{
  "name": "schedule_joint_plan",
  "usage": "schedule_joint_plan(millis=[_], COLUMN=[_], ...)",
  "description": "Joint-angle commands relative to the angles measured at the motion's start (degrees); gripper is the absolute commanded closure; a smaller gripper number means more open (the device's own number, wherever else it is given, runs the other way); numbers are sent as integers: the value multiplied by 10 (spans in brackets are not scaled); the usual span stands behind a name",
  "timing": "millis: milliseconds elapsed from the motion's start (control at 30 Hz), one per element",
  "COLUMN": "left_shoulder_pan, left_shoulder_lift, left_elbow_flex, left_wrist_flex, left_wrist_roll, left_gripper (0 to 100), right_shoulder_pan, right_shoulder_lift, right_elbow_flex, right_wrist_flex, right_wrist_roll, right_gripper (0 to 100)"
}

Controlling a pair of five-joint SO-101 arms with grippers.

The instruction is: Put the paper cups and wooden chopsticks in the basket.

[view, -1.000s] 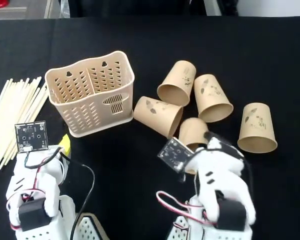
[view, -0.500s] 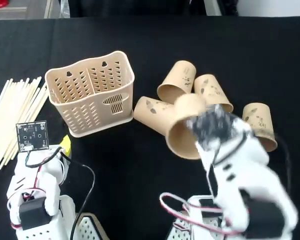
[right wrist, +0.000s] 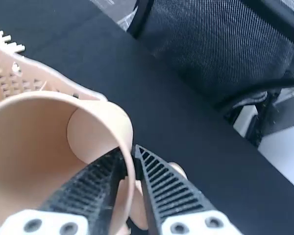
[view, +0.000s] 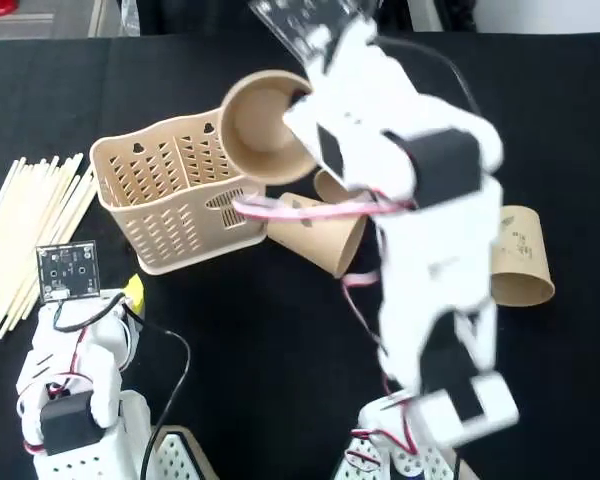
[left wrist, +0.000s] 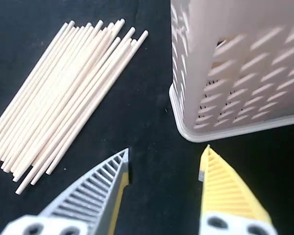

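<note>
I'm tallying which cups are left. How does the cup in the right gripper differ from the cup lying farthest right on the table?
The held cup is up in the air by a corner of the basket; the far-right cup lies on its side on the table, apart from it. The right gripper pinches the held cup's rim in its jaws; nothing grips the far-right cup. Both are brown paper, neither in the basket yet.

**Table and its load.** We see a table point(view: 540, 110) covered in black cloth. At its left edge a loose bundle of wooden chopsticks point(view: 30, 235) lies flat on the cloth. A perforated basket point(view: 170, 200) stands upright just to their right. One paper cup point(view: 315, 235) lies on its side just beside the basket's right end. A second paper cup point(view: 520, 260) lies on its side well apart, farther right.
</note>
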Motion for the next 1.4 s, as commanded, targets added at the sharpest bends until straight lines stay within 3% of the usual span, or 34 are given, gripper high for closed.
schedule_joint_plan(millis=[0,200,400,867,1367], left_shoulder_pan=[-1,0,0,0,0], left_shoulder_lift=[-2,-2,-2,-2,-2], left_elbow_flex=[-1,-1,-1,-1,0], left_wrist_flex=[-3,-3,-3,-3,-3], left_wrist_roll=[-1,1,2,2,2], left_gripper=[770,770,770,770,770], right_shoulder_pan=[-16,-28,-34,-68,-4], right_shoulder_lift=[92,228,295,235,195], right_elbow_flex=[-150,-275,-312,-276,-198], right_wrist_flex=[13,11,25,89,90], right_wrist_roll=[-4,-4,-5,-18,-25], right_gripper=[986,986,986,986,984])
